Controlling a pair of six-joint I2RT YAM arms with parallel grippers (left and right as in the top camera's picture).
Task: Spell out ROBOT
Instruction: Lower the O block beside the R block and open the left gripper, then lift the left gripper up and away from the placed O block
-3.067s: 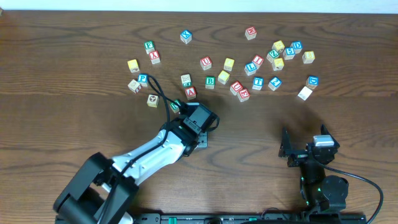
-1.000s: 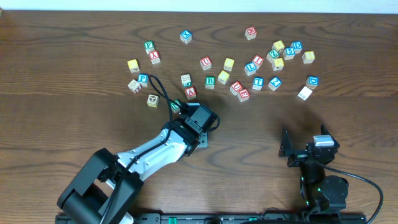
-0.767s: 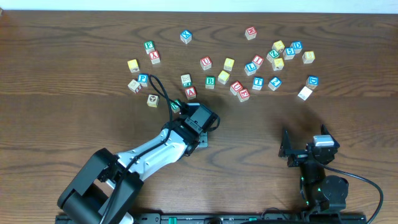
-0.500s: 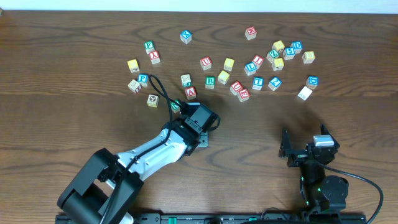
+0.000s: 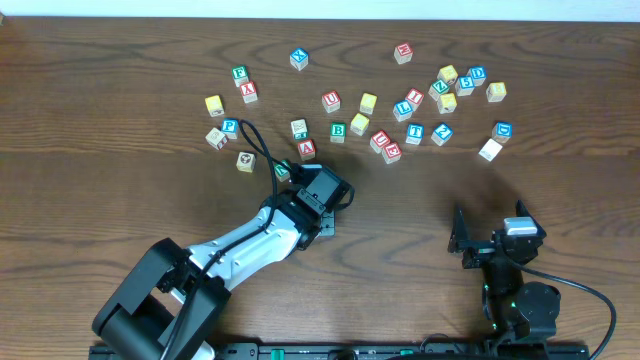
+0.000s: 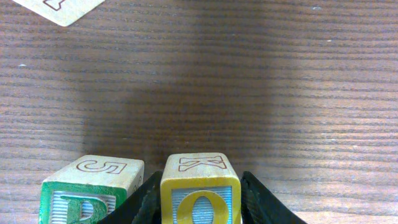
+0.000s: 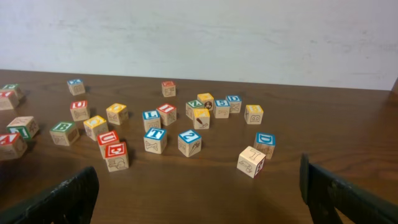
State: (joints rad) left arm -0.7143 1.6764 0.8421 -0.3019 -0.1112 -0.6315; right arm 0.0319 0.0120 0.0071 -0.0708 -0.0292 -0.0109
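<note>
Cubes, wooden, lettered, scattered on worktop [image 5: 120, 200]. Landmark: green B cube [image 5: 338, 130].
Left end effector [image 6: 202, 208]: partly closed, clamped on yellow O cube [image 6: 200, 186]; robot-side and left of B cube.
Green R cube [image 6: 90, 190]: just beside O cube.
Blue T cube [image 5: 414, 133]: near B cube, to its right.
Right end effector [image 7: 199, 199]: spread wide, empty; well apart from B cube, robot-side right.

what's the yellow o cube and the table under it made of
Yellow-faced O cube: pale wood, seemingly, with faint grain on its bare top, an outlined K, and a painted yellow-and-blue front. Dark brown table: streaky wood grain, slight sheen; possibly veneer or laminate rather than solid wood.
</note>
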